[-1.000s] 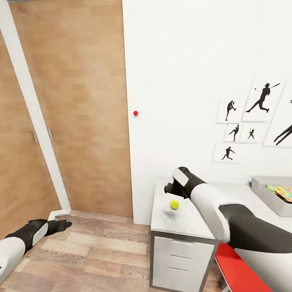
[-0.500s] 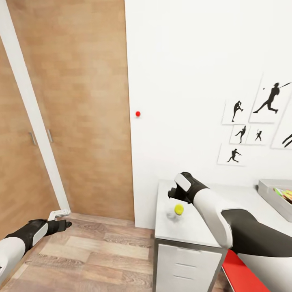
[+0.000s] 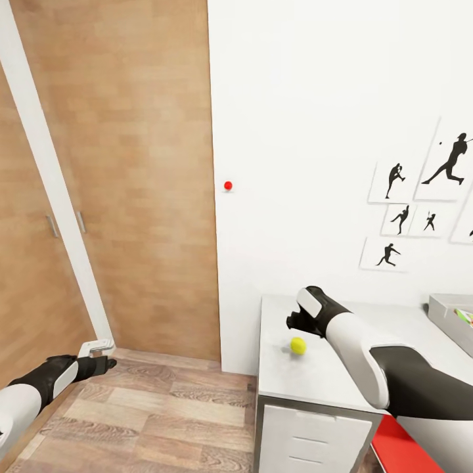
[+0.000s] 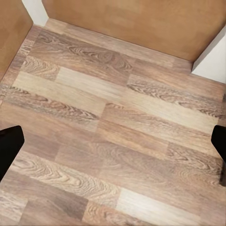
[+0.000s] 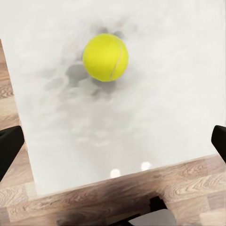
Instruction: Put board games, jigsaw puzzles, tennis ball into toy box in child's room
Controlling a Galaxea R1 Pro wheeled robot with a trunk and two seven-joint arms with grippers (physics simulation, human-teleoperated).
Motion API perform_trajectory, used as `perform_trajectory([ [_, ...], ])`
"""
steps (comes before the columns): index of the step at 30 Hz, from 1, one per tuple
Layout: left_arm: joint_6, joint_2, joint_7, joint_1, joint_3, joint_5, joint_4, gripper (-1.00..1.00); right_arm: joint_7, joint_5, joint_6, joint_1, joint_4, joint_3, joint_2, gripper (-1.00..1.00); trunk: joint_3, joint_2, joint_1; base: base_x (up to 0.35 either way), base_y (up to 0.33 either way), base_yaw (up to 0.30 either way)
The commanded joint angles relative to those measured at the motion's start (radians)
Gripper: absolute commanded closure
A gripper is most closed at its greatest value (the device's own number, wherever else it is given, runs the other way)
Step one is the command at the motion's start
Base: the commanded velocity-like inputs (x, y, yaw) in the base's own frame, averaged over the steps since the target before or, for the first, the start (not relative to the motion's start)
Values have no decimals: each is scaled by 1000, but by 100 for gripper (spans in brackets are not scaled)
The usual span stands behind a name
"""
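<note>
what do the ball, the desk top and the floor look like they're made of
Tennis ball: likely felt over rubber; a matte yellow-green skin with a pale curved seam.
Table: probably painted or laminated board, smooth matte white-grey, with faint mottled shadows and two small highlights near its edge.
Floor: wood-look planks, either laminate or real timber; staggered boards with strong grain and a low sheen.

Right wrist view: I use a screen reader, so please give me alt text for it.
A yellow-green tennis ball rests on the white table, ahead of the open right gripper, whose dark fingertips show at both sides. Wood-plank floor lies beyond the table's edge.
</note>
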Motion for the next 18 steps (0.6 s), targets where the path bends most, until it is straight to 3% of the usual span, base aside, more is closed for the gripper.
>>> perform_trajectory([
  [1, 5, 1, -1, 0, -5, 7, -1, -100, -7, -8, 3, 1, -2, 2, -2, -100, 0, -1, 0, 5, 3, 0],
  [9, 6, 0, -1, 4, -8, 7, -1, -100, -7, -7, -6, 4, -2, 2, -6, -100, 0, -1, 0, 2, 1, 0],
  [18, 13, -18, 0, 8, -8, 7, -1, -100, -6, -6, -7, 5, -2, 2, -10, -100, 0, -1, 0, 12, 1, 0],
])
